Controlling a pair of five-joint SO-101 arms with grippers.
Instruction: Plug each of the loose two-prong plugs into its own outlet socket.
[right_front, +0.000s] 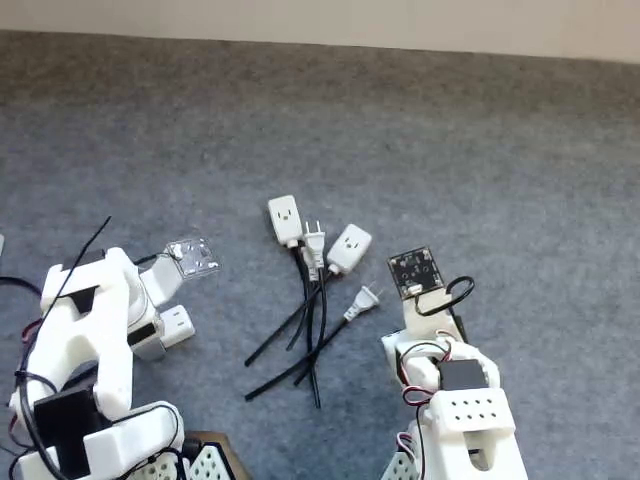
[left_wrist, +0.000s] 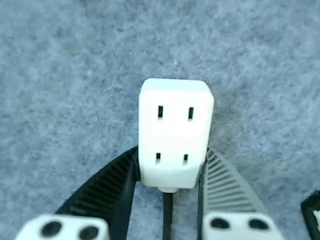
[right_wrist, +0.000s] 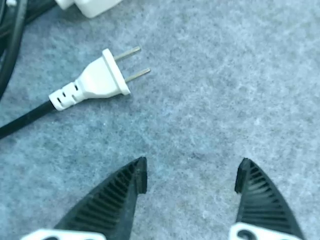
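Worktop (right_front: 480, 150) is covered in grey felt, and a bundle of black cords (right_front: 305, 330) lies between the two arms. Left arm (right_front: 90, 340): jaws closed on a white outlet socket (left_wrist: 175, 132), one ribbed finger pressed to each side of its base. The slotted face points at the wrist camera and shows two pairs of slots, and a black cord leaves the base between the fingers. This held socket sits well apart from the cord bundle, on the left arm's side. Right arm (right_front: 460, 410): jaws part open and gripping nothing, with bare felt between the tips. A white two-prong plug (right_wrist: 100, 80) lies flat just beyond them, at the right-arm edge of the cord bundle, its prongs pointing away from the bundle. At the far end of the bundle are two more white sockets, one (right_front: 285, 220) towards the left arm and one (right_front: 350, 248) towards the right arm. A second plug (right_front: 315, 240) lies between them with its prongs pointing away from the arms. None of the plugs is seated in a socket.
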